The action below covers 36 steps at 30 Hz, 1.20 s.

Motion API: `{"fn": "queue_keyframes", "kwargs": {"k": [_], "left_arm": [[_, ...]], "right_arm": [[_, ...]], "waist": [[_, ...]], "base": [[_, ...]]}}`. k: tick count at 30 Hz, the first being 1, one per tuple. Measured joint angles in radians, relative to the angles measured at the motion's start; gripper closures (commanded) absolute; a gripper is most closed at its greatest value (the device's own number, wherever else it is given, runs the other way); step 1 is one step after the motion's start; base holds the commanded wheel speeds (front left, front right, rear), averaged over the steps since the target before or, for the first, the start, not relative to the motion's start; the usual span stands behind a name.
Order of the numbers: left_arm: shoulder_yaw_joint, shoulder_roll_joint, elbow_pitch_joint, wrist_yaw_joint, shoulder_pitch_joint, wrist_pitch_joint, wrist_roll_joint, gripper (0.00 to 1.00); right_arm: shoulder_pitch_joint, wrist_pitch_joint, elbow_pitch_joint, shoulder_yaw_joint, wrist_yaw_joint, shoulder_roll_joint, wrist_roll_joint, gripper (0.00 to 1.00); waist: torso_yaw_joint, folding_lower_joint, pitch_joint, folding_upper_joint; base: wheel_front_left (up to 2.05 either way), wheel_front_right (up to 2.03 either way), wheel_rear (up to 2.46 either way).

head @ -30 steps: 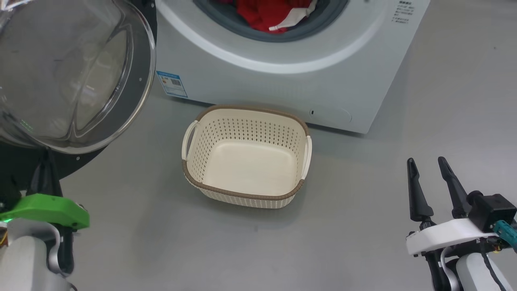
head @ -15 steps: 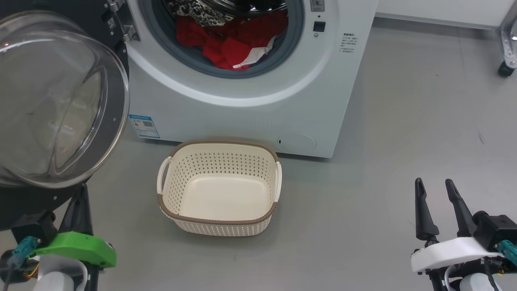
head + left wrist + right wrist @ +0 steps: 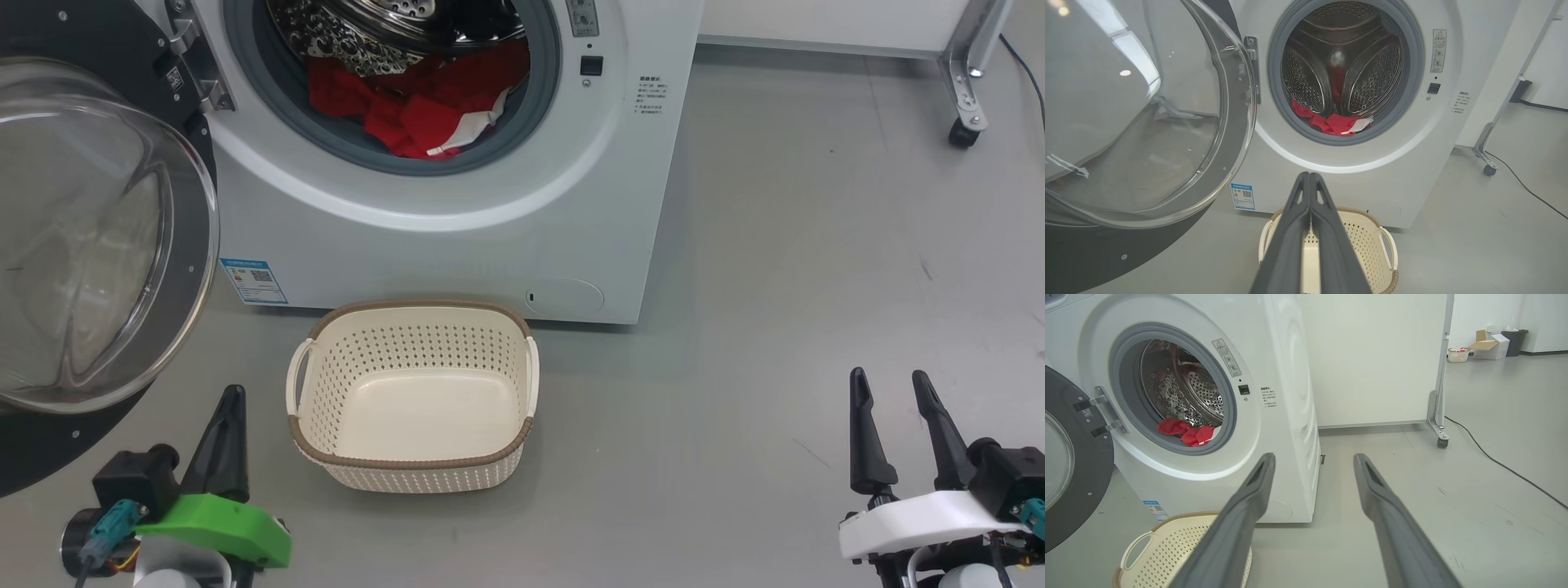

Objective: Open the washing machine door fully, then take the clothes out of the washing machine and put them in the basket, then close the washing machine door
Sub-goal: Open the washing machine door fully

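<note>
Door (image 3: 82,245): standing swung out to the left, leaving the opening free for reaching in.
Clothes (image 3: 416,110): lying heaped low in the washing machine (image 3: 457,245), near its front lip.
Basket (image 3: 408,464): sitting empty on the floor just below the opening, likely keeping the carry short.
Left fingers (image 3: 222,449): pressing together, holding nothing, pointing toward the machine.
Right fingers (image 3: 864,441): spreading apart, empty, waiting well off to the right.
</note>
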Motion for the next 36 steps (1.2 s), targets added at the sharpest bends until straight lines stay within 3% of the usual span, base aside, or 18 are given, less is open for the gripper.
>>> {"fn": "queue_keyframes", "kwargs": {"k": [5,7,8,36], "left_arm": [[-0.018,0.0,-0.021,-0.009,0.022,0.0,0.006,1.0],[-0.022,-0.006,-0.03,-0.012,0.033,0.0,0.004,0.05],[-0.022,-0.009,-0.034,-0.012,0.036,-0.004,0.004,0.0],[-0.036,-0.012,-0.093,-0.017,0.081,-0.007,-0.006,0.0]], "right_arm": [[0.0,0.0,-0.009,0.0,0.0,0.0,-0.003,0.0],[0.001,0.0,-0.01,0.0,0.0,-0.001,-0.009,0.0],[0.001,0.0,-0.011,0.0,0.0,-0.001,-0.009,0.0],[0.023,0.0,-0.019,0.002,0.008,-0.008,-0.052,0.0]], "waist": [[-0.003,0.0,0.0,0.0],[-0.004,0.0,-0.001,0.0],[-0.004,-0.0001,-0.003,0.0],[-0.011,0.0,-0.007,0.0]], "base": [[0.0,0.0,0.0],[0.0,0.0,0.0],[0.0,0.0,0.0],[0.0,0.0,0.0]]}}
